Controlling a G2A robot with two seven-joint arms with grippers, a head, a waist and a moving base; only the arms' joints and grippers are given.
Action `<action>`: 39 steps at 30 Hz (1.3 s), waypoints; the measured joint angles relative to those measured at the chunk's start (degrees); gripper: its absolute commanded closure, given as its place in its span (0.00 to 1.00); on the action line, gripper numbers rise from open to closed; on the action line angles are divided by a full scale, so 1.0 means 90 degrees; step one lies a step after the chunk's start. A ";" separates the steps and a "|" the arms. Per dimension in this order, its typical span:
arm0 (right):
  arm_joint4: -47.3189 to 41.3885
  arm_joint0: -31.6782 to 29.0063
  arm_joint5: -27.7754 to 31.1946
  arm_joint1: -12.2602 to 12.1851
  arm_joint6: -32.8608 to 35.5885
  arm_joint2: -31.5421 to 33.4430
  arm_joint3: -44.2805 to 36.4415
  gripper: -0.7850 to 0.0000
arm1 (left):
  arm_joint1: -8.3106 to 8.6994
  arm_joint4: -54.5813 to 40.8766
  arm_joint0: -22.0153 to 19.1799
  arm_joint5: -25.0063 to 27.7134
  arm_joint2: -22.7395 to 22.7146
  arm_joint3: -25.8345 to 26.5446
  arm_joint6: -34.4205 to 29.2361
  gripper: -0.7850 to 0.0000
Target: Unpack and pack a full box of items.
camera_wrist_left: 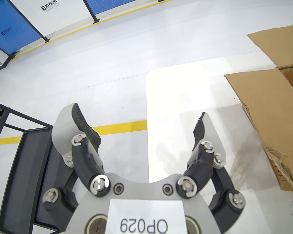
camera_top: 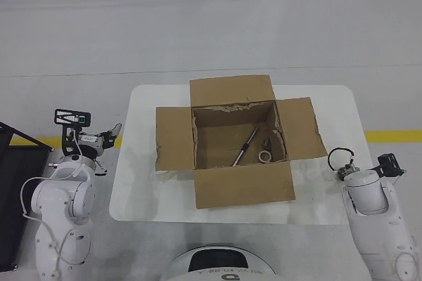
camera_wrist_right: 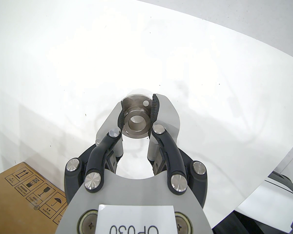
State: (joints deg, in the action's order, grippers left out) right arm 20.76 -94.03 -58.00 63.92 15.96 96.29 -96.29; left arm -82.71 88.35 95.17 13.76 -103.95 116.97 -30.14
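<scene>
Right gripper point(camera_wrist_right: 138, 109): fingers point(camera_wrist_right: 155, 109) clamped on a silver cylindrical metal bushing with a round flange and a central bore point(camera_wrist_right: 137, 122), pads pressed against its barrel on both sides. The part hangs over bare surface of the white rounded-corner table point(camera_wrist_right: 88, 49), near its right end, just beside the spread right flap of the brown cardboard box point(camera_top: 243, 186). Left gripper point(camera_wrist_left: 139, 113): fingers point(camera_wrist_left: 83, 122) wide apart, nothing between them. It sits off the table's left edge, over the grey floor and a yellow floor line point(camera_wrist_left: 122, 125), with a black metal rack point(camera_wrist_left: 26, 159) beside it. The box stands mid-table, all four flaps folded out flat. Inside it, on the bottom toward the right wall, lie a slim metal rod point(camera_top: 246, 146), set diagonally, and next to it a small pale ring-shaped item point(camera_top: 265, 156), possibly a roll of tape.
</scene>
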 measured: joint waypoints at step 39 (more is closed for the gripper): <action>0.0000 0.0000 0.0000 0.0000 0.0000 0.0000 0.0000 1.00 | 0.0000 0.0000 0.0000 0.0000 0.0000 0.0000 0.0000 0.00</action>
State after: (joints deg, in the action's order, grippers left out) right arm 20.76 -94.03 -58.00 63.92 15.96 96.29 -96.29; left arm -82.71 88.35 95.17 13.76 -103.95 116.97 -30.14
